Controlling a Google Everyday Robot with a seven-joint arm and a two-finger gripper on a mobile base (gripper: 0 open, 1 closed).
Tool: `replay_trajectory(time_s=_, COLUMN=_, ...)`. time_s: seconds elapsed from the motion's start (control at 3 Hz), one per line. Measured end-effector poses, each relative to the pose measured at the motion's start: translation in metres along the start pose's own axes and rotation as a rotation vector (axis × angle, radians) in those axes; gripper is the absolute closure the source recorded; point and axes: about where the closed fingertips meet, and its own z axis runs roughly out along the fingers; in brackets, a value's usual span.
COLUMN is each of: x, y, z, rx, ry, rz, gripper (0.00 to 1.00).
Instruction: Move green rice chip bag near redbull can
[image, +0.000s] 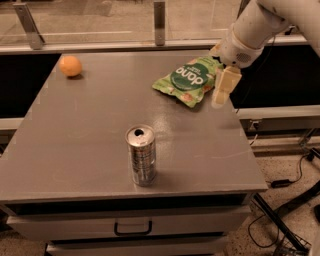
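Approach stage: bag not grasped, move to the can not started.
Table (85, 135) holds everything; gripper (220, 80) hangs over its far right edge, fingers look spread and empty. Green rice chip bag (192, 80) lies flat just left of the fingers, contact unclear. Redbull can (141, 155) stands upright, well apart, front-left of the fingers. Orange (70, 65) far left. Left to do: grasp, carry, set down by the can.

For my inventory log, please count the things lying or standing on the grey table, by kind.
Snack bags: 1, the green rice chip bag
Drink cans: 1, the redbull can
Fruits: 1, the orange
Total: 3
The gripper hovers beside the bag's right edge and is not counted.
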Motion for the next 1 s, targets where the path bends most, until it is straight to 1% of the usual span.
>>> replay_trajectory(time_s=0.33, x=-0.003, y=-0.026, z=0.025, rx=-0.018, ry=0.003, rz=-0.071, gripper=0.0)
replay_trajectory(time_s=0.67, x=-0.003, y=-0.042, z=0.037, rx=-0.027, ry=0.018, rz=-0.117, gripper=0.0)
replay_trajectory(time_s=1.0, x=-0.006, y=-0.053, z=0.05, rx=-0.048, ry=0.052, rz=-0.18, gripper=0.01)
